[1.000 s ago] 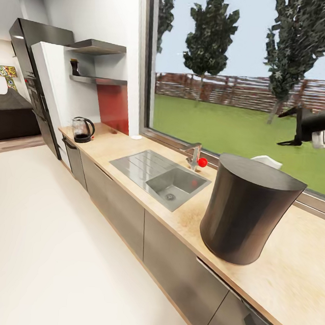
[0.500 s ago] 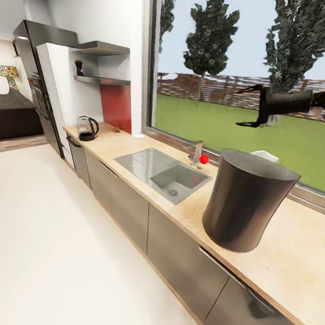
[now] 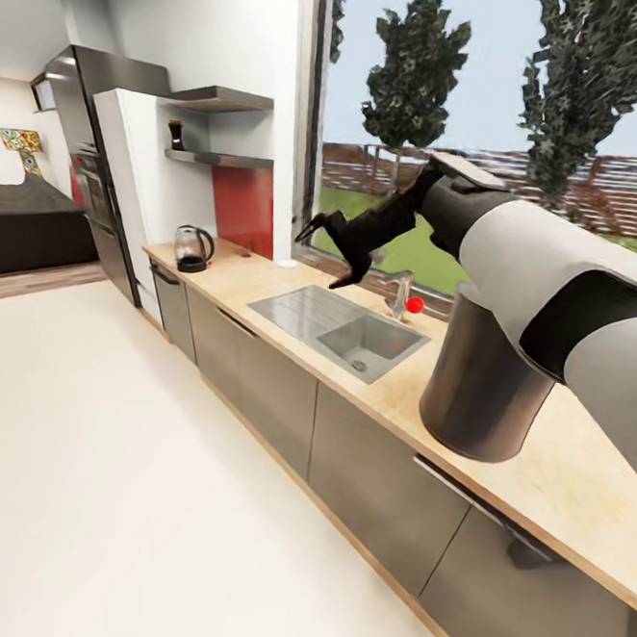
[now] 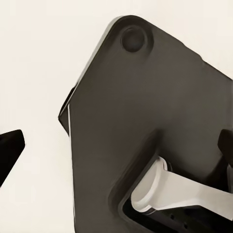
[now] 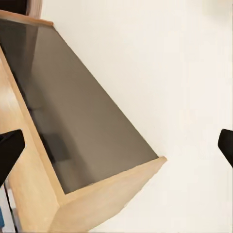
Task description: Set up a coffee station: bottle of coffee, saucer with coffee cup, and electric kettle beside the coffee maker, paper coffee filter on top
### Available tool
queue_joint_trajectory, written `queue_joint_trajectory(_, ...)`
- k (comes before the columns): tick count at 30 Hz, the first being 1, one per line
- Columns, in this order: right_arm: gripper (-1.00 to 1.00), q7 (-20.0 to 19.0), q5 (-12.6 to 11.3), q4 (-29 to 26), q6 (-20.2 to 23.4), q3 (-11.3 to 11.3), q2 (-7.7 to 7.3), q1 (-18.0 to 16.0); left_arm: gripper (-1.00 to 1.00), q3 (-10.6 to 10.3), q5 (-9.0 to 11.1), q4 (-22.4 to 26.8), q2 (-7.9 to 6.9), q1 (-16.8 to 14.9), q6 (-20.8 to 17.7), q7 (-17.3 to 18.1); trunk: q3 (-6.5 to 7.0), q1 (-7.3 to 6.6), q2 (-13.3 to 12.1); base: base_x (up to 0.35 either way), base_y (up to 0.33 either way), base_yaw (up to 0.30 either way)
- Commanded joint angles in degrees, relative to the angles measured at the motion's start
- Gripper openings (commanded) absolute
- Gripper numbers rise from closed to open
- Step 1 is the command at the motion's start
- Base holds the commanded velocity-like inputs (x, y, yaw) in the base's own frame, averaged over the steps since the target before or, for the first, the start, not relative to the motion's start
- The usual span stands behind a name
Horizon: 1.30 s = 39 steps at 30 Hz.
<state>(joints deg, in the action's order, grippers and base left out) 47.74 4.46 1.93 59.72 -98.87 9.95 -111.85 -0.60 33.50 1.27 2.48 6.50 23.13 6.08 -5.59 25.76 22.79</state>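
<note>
So the right gripper (image 3: pixel 326 254) hangs empty, fingers spread wide, in the air beside a cabinet's dark front. Behind it stands the coffee maker (image 3: pixel 476 390), in place. Far beyond it wait the electric kettle (image 3: pixel 193 248) and, on the kitchen shelf (image 3: pixel 221 159), the bottle of coffee (image 3: pixel 176 134). Most work remains, I judge.
</note>
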Motion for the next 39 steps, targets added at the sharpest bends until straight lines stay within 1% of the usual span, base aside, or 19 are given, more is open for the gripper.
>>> queue_joint_trajectory(1, 1.0, 0.2, 1.7, 0.0, 0.3, -0.9, 0.05, 1.5, 1.0, -0.1, 0.6, 0.0, -0.11, 0.0, 0.1, 0.4, -0.11, 0.02, 0.1, -0.224, 0.239, 0.0)
queue_joint_trajectory(4, 1.0, -0.4, 8.7, 0.1, 0.3, -0.6, 0.05, 5.6, 1.0, -0.1, 0.5, 0.0, -0.29, 0.0, 0.1, 0.4, -0.11, 0.02, 0.1, -0.202, 0.205, 0.0)
queue_joint_trajectory(5, 1.0, -1.2, 12.5, 0.2, 0.3, -0.6, 0.05, 6.9, 1.0, -0.1, 0.6, 0.0, -0.32, 0.0, 0.1, 0.4, -0.11, 0.02, 0.1, -0.185, 0.177, 0.0)
queue_joint_trajectory(6, 1.0, -6.4, 20.8, 0.3, 0.3, -0.5, 0.05, 10.9, 1.0, -0.1, 0.5, 0.0, -0.33, 0.0, 0.2, 0.4, -0.11, 0.02, 0.1, -0.174, 0.157, 0.0)
queue_joint_trajectory(9, 1.0, -12.4, 25.6, 0.3, 0.3, -0.5, 0.05, 16.2, 1.0, -0.1, 0.6, 0.0, -0.36, 0.0, 0.3, 0.4, -0.11, 0.02, 0.1, -0.183, 0.158, 0.0)
queue_joint_trajectory(11, 1.0, -15.7, 31.3, 0.3, -1.6, -0.5, 0.05, 21.8, 1.0, -0.1, 0.5, 0.0, -0.42, 0.0, 0.4, 0.4, -0.11, 0.02, 0.1, -0.198, 0.183, 0.0)
queue_joint_trajectory(12, 1.0, -16.3, 32.6, 0.3, -1.9, -0.5, 0.05, 23.0, 1.0, -0.1, 0.5, 0.0, -0.46, 0.0, 0.4, 0.4, -0.11, 0.02, 0.1, -0.2, 0.192, 0.0)
queue_joint_trajectory(13, 1.0, -19.8, 38.6, 0.3, -3.5, -0.4, 0.05, 28.2, 1.0, -0.1, 0.5, 0.0, -0.64, 0.0, 0.4, 0.4, -0.11, 0.02, 0.1, -0.202, 0.21, 0.0)
queue_joint_trajectory(15, 1.0, -25.5, 45.8, 0.4, -6.7, -0.4, 0.05, 33.2, 1.0, -0.1, 0.5, 0.1, -1.08, 0.0, 0.4, 0.4, -0.11, 0.02, 0.1, -0.203, 0.22, 0.0)
queue_joint_trajectory(16, 1.0, -27.1, 47.8, 0.4, -7.7, -0.4, 0.05, 34.4, 1.0, -0.1, 0.5, 0.1, -1.15, 0.0, 0.4, 0.4, -0.11, 0.02, 0.1, -0.204, 0.226, 0.0)
queue_joint_trajectory(18, 1.0, -33.1, 56.4, 0.4, -11.3, -0.4, 0.05, 39.1, 1.0, -0.2, 0.5, 0.1, -1.33, 0.0, 0.5, 0.4, -0.11, 0.02, 0.1, -0.204, 0.23, 0.0)
queue_joint_trajectory(19, 1.0, -34.4, 58.5, 0.4, -12.2, -0.4, 0.05, 40.3, 1.0, -0.2, 0.5, 0.1, -1.37, 0.0, 0.5, 0.4, -0.11, 0.02, 0.1, -0.204, 0.232, 0.0)
queue_joint_trajectory(22, 1.0, -39.7, 68.1, 0.3, -16.2, -0.4, 0.05, 46.2, 1.0, -0.2, 0.5, 0.1, -1.58, 0.0, 0.6, 0.5, -0.11, 0.02, 0.1, -0.206, 0.239, 0.0)
queue_joint_trajectory(28, 1.0, -43.8, 78.8, 0.3, -23.1, -0.4, 0.05, 54.1, 1.0, -0.2, 0.5, 0.0, -2.57, 0.0, 0.7, 0.5, -0.11, 0.02, 0.1, -0.207, 0.254, 0.0)
queue_joint_trajectory(31, 1.0, -45.4, 85.7, 0.2, -28.4, -0.5, 0.05, 58.8, 1.0, -0.2, 0.5, 0.1, -3.04, 0.0, 0.7, 0.5, -0.11, 0.02, 0.1, -0.208, 0.261, 0.0)
queue_joint_trajectory(33, 1.0, -45.9, 88.6, 0.2, -30.7, -0.5, 0.05, 60.6, 1.0, -0.1, 0.5, 0.1, -3.17, 0.0, 0.6, 0.4, -0.11, 0.02, 0.1, -0.202, 0.266, 0.0)
queue_joint_trajectory(36, 1.0, -46.7, 97.4, 0.0, -40.1, -0.7, 0.05, 67.6, 1.0, 0.0, 0.6, 1.4, -4.04, 0.0, 0.3, 0.4, -0.11, 0.02, 0.1, -0.169, 0.276, 0.0)
queue_joint_trajectory(38, 1.0, -46.8, 101.8, -0.1, -45.2, -0.7, 0.05, 71.2, 1.0, 0.0, 0.6, 2.5, -4.31, 0.0, 0.2, 0.4, -0.11, 0.02, 0.1, -0.113, 0.276, 0.0)
queue_joint_trajectory(39, 1.0, -46.8, 109.2, -0.5, -53.7, -0.8, 0.05, 78.0, 1.0, 0.1, 0.7, 4.5, -4.74, 0.0, 0.0, 0.4, -0.11, 0.02, 0.1, -0.019, 0.07, 0.0)
